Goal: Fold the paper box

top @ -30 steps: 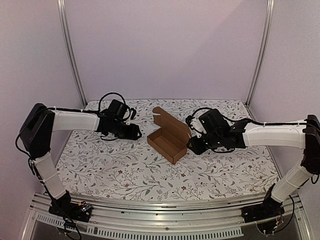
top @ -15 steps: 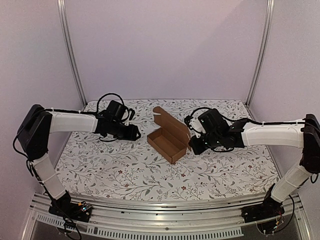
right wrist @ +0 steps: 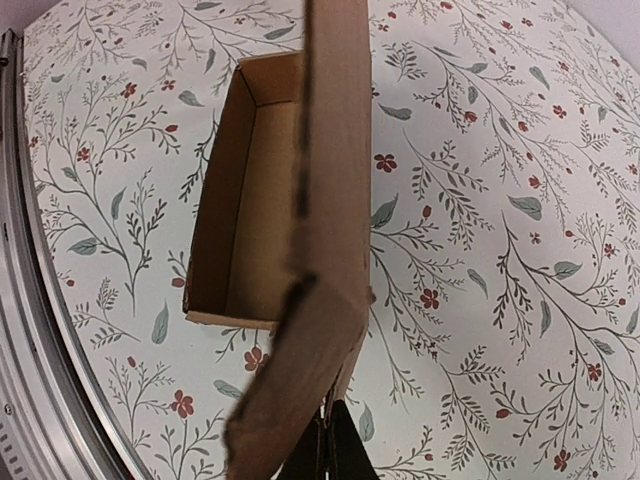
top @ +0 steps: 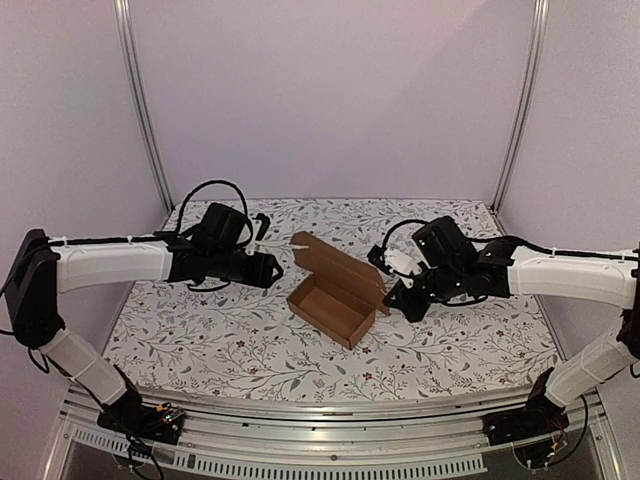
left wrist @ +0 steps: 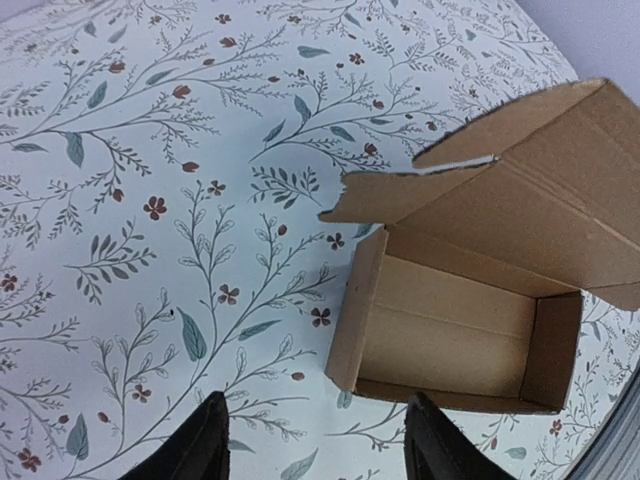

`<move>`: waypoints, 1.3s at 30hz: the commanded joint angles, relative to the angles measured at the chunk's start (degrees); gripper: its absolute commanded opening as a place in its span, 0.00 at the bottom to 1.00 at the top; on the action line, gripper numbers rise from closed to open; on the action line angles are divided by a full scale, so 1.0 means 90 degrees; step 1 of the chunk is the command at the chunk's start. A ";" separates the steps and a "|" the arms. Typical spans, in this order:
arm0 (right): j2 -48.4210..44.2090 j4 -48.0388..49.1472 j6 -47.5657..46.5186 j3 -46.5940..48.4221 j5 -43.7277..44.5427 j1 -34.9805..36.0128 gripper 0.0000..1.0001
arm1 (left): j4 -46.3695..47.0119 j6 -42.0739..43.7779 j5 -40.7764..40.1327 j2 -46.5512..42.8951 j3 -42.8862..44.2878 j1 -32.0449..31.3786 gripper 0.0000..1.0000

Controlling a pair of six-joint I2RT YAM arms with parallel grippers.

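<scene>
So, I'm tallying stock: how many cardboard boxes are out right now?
1: the box sits open near the middle of the table. No other box shows in any view, and nothing looks big enough to hide one.

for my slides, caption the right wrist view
Right gripper shut at the raised lid of the open paper box

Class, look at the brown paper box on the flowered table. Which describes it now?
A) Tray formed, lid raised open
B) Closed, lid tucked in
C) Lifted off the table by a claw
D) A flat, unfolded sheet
A: the paper box rests on the table with its walls up and an empty inside, and its lid stands open.
</scene>
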 commanded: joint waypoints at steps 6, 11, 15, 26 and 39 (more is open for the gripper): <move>-0.0372 -0.0928 -0.1469 -0.0091 -0.1253 -0.0040 0.00 | 0.0133 0.0125 -0.0592 -0.1486 -0.1300 -0.0866 0.61; -0.0214 -0.1525 -0.1898 0.0151 -0.1359 -0.0043 0.00 | 0.0282 0.0107 -0.0690 -0.2469 -0.2134 -0.0974 0.64; -0.0233 -0.1759 -0.2107 0.0198 -0.1436 -0.0036 0.00 | 0.0585 0.0075 -0.0564 -0.3080 -0.2843 -0.0980 0.68; -0.0288 -0.2237 -0.2685 0.0426 -0.2166 0.0006 0.00 | 0.1772 0.0665 0.0082 -0.3250 -0.3236 -0.0971 0.71; -0.0016 -0.2199 -0.2722 0.0527 -0.1881 0.0037 0.00 | 0.1863 0.1000 0.0964 -0.3281 -0.3379 -0.0971 0.67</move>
